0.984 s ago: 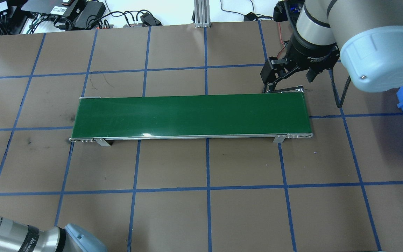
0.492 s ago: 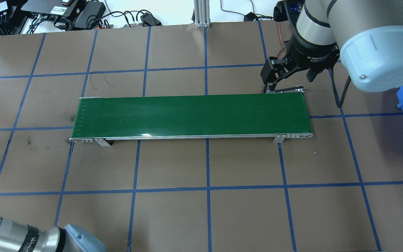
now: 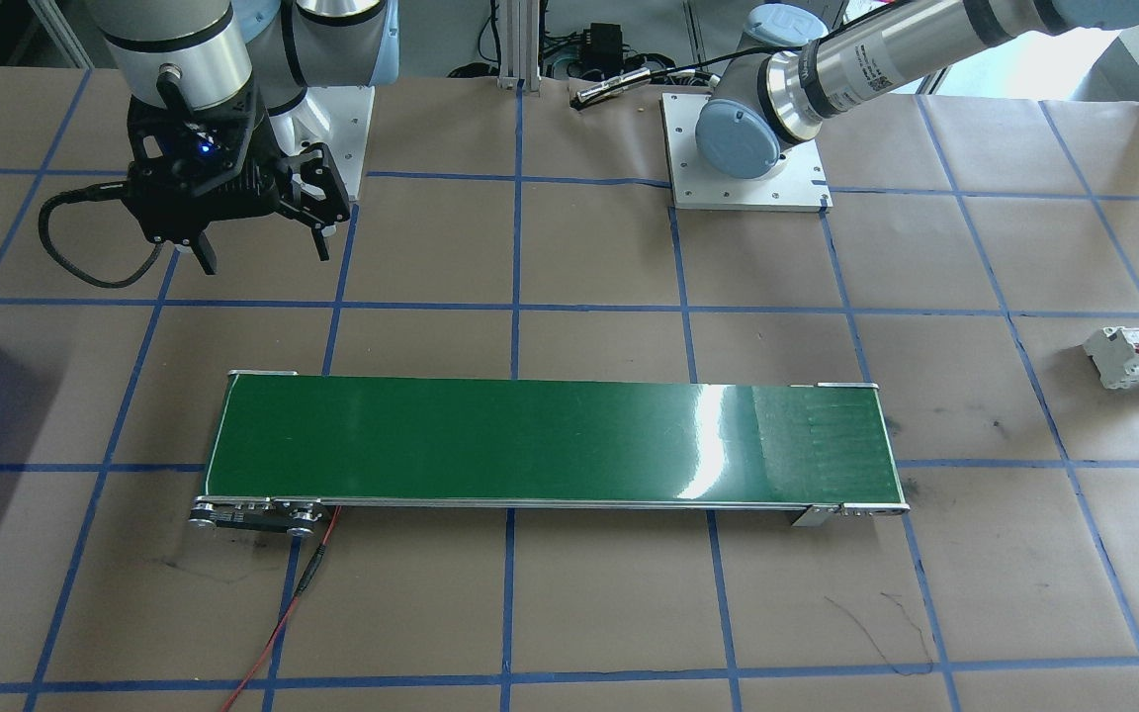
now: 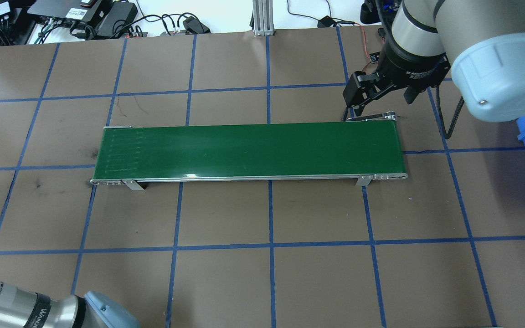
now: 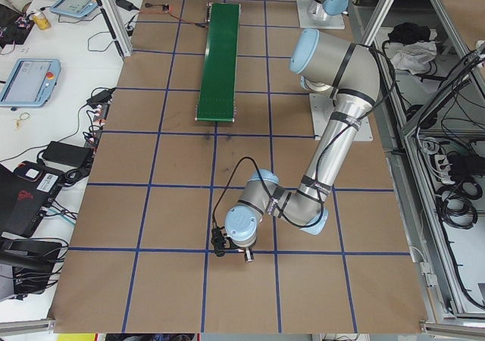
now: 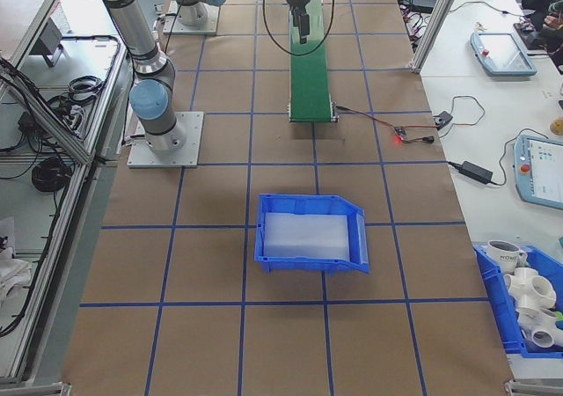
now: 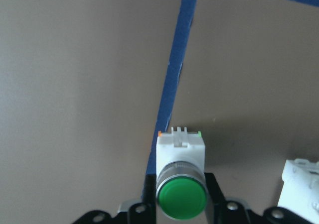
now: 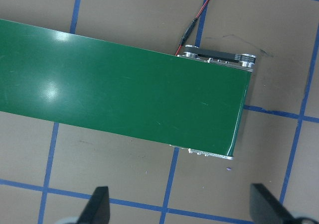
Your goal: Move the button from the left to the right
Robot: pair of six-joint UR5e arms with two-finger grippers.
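1. Clearly this is the pick-up step: on the one brown paper-covered counter (image 4: 226,282) with its blue tape grid, nothing has gone rightward yet.
2. One long green conveyor belt (image 4: 249,150) lies bare mid-counter.
3. One blue plastic bin (image 6: 312,233) sits at the right end.
4. Two arms: the right end effector (image 3: 265,259) hangs spread wide and empty. The left end effector (image 7: 180,206) straddles the button, and I cannot tell whether it is clamped.
5. One white boxy circuit breaker with red levers (image 3: 1118,356) stands at the far left.
6. One small green-capped, white-bodied push-button (image 7: 181,157) sits just beside it. Next, I judge, comes a firm squeeze, then a lift.
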